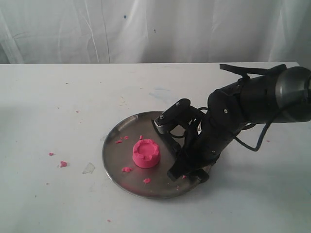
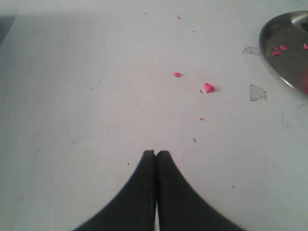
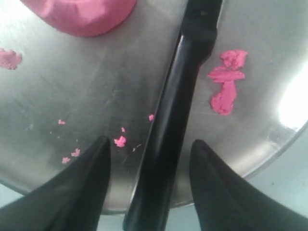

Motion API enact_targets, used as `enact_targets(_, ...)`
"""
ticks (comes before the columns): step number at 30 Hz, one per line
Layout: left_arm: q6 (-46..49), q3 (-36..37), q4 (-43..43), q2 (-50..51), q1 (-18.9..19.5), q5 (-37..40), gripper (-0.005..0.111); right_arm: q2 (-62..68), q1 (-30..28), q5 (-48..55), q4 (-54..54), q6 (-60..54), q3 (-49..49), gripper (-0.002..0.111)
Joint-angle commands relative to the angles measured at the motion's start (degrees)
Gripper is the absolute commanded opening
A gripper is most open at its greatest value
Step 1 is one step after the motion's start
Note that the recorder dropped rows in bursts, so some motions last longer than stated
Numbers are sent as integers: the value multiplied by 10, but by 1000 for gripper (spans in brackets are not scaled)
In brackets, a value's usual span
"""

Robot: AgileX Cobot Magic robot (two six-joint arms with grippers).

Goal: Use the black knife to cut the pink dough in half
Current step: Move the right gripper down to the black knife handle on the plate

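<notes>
- Clearly the cut is not yet made: the pink dough (image 1: 146, 153) sits whole, a thick round puck with a dented top, near the middle of the steel plate (image 1: 114, 136) on the bench (image 1: 58, 107).
- Beside it, the black knife (image 3: 168, 125) lies flat on the plate, its handle reaching toward the rim.
- Over that handle, the right end effector (image 3: 149, 154) is spread wide, one finger on each side, gripping nothing.
- Off to the other side, the left end effector (image 2: 156, 154) hovers over bare bench with its tips pressed together and empty, near loose pink crumbs (image 2: 208, 87).
- By my judgement, everything is left: grasping the knife, lifting it, pressing it through the puck's middle.
</notes>
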Motion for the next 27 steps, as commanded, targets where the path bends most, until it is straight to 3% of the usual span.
enact_targets(1,0,2,0,-3,0,3,0,8,0,-5,3,-2,-2,47)
enact_targets(8,0,2,0,-3,0,3,0,23,0,-5,3,-2,-2,44)
enact_targets(17,0,2,0,-3,0,3,0,6,0,6,0,9,-9,8)
enact_targets(20,0,2,0,-3,0,3,0,-10,0,47,-14,11,-26,0)
enact_targets(27,0,2,0,-3,0,3,0,-55,0,199,-21,54,-27,0)
